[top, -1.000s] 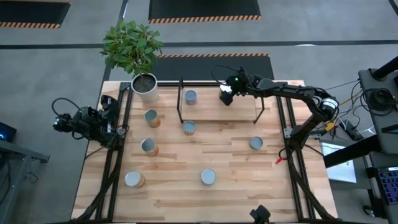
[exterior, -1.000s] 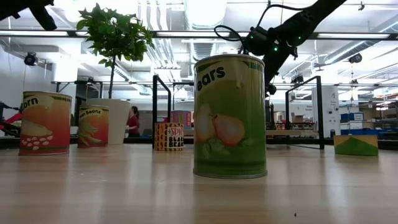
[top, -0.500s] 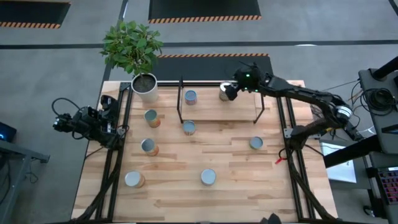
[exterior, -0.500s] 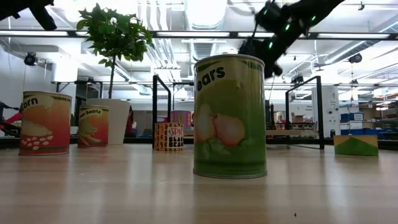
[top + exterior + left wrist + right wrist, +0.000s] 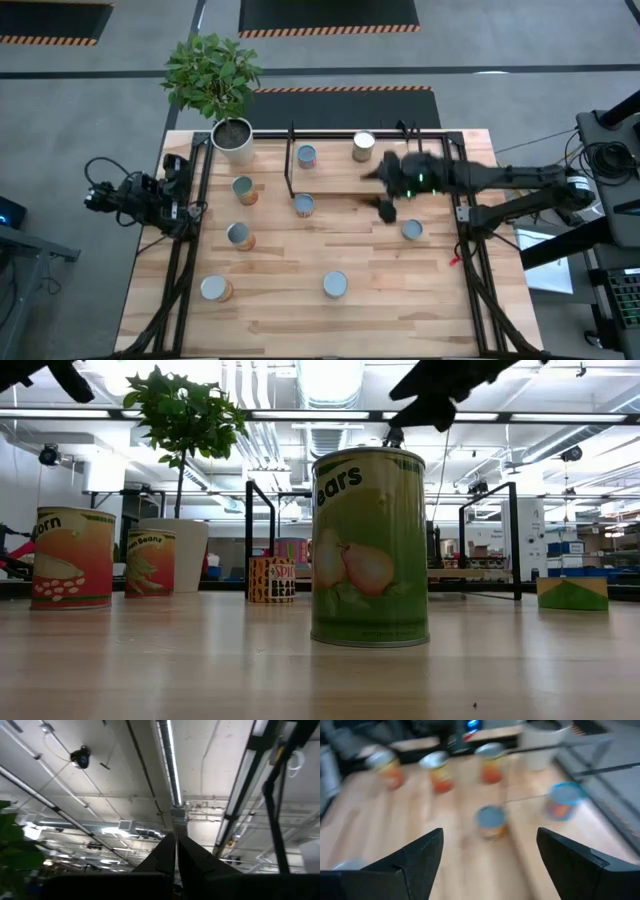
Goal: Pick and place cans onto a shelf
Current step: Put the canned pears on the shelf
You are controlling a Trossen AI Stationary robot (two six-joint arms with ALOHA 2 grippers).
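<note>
Right gripper (image 5: 385,195) first: it hangs above the table just in front of the shelf's right half, dark fingers (image 5: 415,857) spread wide with nothing between them, and its wrist view looks across the boards at several blurred cans. Just beside it sits a short tan-sided can with a silvery blue-grey top (image 5: 412,230), on the tabletop near the right edge. Behind the gripper, the low rack of thin black rods around a light wood board (image 5: 330,178) carries two cans: one with a pale top (image 5: 363,146) on the right part of the board, one (image 5: 306,155) toward the left. Another can (image 5: 303,205) stands on the table just in front of the shelf, four more farther left and toward the front edge. The left gripper (image 5: 176,862) is parked off the table's left side, fingers pressed together, pointing up at the ceiling
</note>
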